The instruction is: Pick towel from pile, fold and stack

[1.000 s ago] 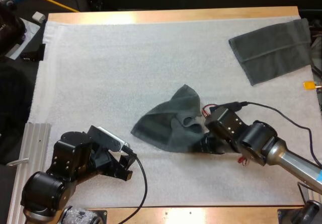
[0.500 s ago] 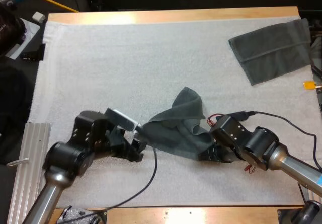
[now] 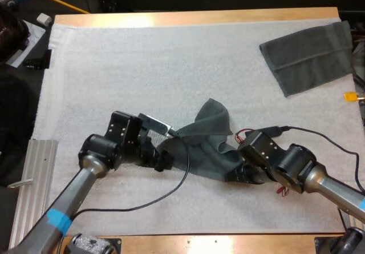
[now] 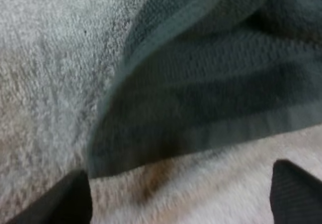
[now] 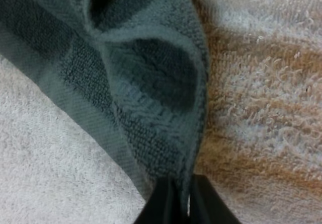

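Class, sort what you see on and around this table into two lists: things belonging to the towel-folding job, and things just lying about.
Belongs to the job:
crumpled towel, pinched by the right gripper
left gripper, open at its edge
folded towel, far right of the mat

Just lying about:
metal rail, beside the mat
small white object, beyond the table's far left corner

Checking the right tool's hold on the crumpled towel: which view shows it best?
Right wrist view: the right tool clamps the crumpled towel by its edge from both sides. In the high view the arm covers that contact; the left wrist view shows another hem.
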You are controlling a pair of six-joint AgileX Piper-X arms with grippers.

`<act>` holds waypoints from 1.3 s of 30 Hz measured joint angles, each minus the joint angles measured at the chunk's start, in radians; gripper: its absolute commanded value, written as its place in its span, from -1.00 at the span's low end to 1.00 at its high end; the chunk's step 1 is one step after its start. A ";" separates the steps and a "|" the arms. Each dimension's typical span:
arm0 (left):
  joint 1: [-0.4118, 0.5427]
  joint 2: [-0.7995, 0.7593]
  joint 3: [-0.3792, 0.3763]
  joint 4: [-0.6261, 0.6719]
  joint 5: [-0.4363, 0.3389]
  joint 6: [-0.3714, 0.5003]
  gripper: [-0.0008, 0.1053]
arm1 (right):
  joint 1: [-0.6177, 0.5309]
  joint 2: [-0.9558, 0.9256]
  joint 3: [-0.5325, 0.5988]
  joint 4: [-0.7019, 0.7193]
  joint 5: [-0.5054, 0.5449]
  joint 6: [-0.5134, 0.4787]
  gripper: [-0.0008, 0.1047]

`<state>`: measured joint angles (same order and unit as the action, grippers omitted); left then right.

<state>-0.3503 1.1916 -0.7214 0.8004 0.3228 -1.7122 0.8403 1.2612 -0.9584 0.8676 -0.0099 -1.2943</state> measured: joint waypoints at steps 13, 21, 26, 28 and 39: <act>0.002 0.240 0.000 -0.113 -0.001 0.000 0.33 | 0.000 0.000 0.000 -0.002 0.000 0.008 -0.98; 0.001 0.286 0.001 -0.120 0.025 -0.006 -0.21 | 0.000 0.000 0.000 -0.002 0.000 0.011 -0.98; 0.001 0.297 0.000 -0.105 0.049 -0.009 -0.51 | 0.000 0.000 0.000 -0.002 0.000 0.015 -0.98; 0.001 0.297 0.000 -0.100 0.057 -0.013 -0.76 | 0.000 0.000 0.000 -0.002 0.000 0.015 -0.97; 0.002 0.270 -0.006 -0.037 0.072 -0.023 -0.98 | 0.000 0.000 0.000 -0.003 0.010 0.015 -0.98</act>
<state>-0.3478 1.4618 -0.7275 0.7637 0.3952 -1.7352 0.8403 1.2612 -0.9584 0.8648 0.0000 -1.2789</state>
